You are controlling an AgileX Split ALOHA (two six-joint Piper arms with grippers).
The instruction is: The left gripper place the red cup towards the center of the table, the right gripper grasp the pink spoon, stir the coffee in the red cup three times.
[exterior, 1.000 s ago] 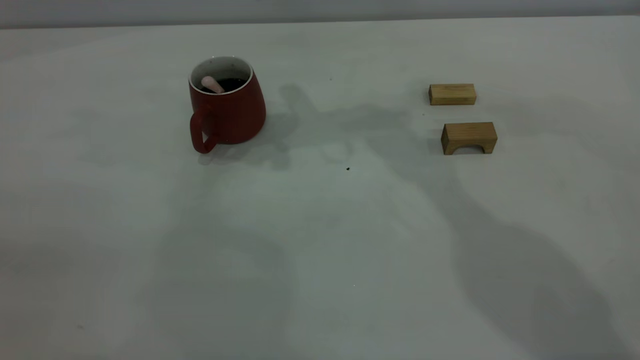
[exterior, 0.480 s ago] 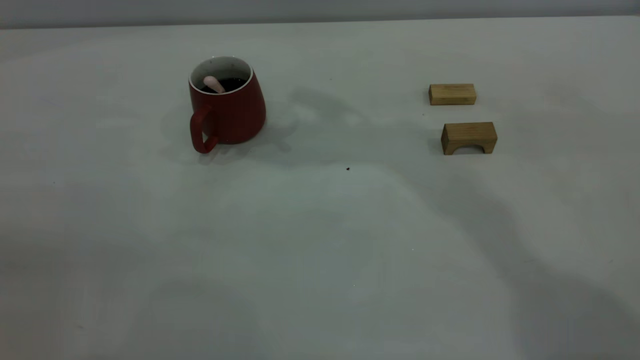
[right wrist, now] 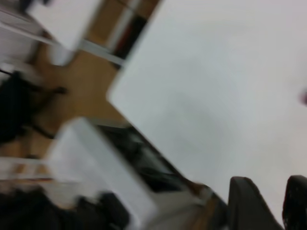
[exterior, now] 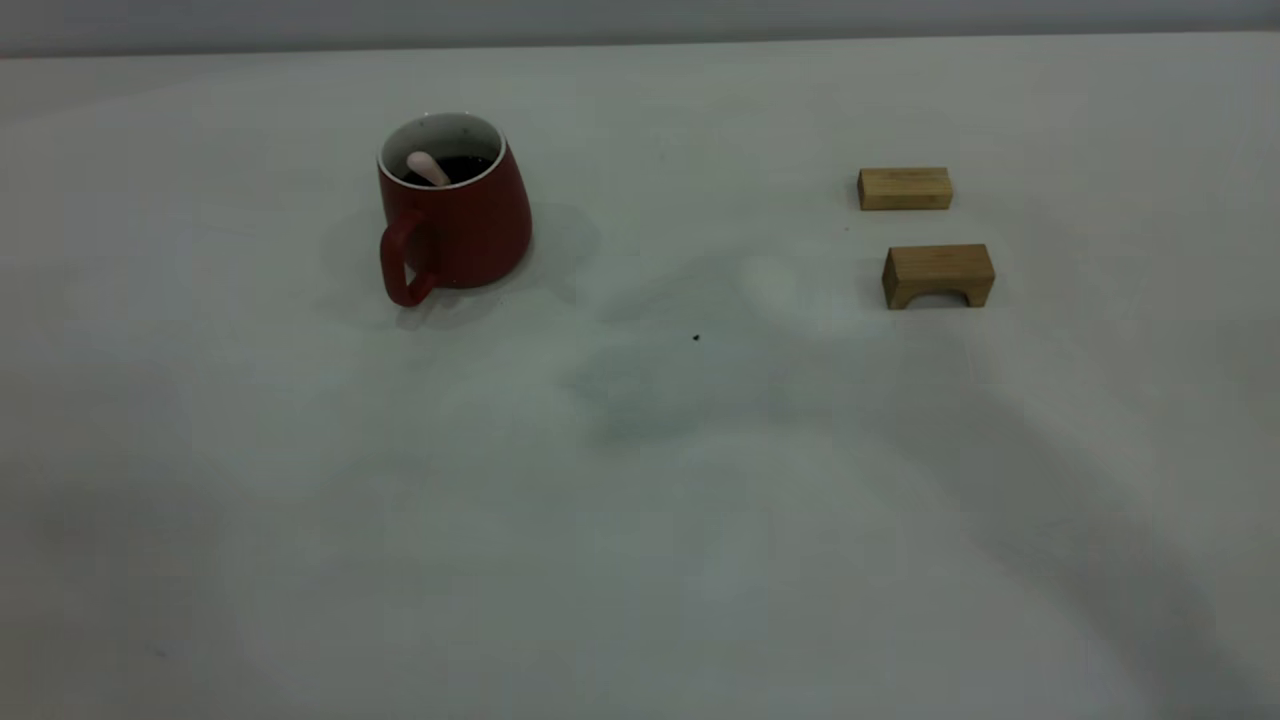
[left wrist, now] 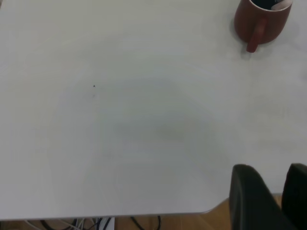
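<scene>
A pale grey-white table (exterior: pixel 640 520) fills the exterior view, and neither arm appears in it. A tiny dark speck (exterior: pixel 696 338) lies near the middle. Beyond it, to the right, an arch-shaped wooden block (exterior: pixel 938 275) sits just in front of a plain wooden block (exterior: pixel 904 188). At the far left stands the red cup (exterior: pixel 455 210), upright, handle facing the viewer. It holds dark coffee (exterior: pixel 462 168), and the pink spoon (exterior: pixel 427 168) leans inside against the rim. The left gripper (left wrist: pixel 271 196), seen from its wrist, hangs over the table edge, well apart from the cup, fingers slightly parted and holding nothing. The right gripper (right wrist: pixel 268 203) is likewise slightly parted and empty, off by the table's corner.
</scene>
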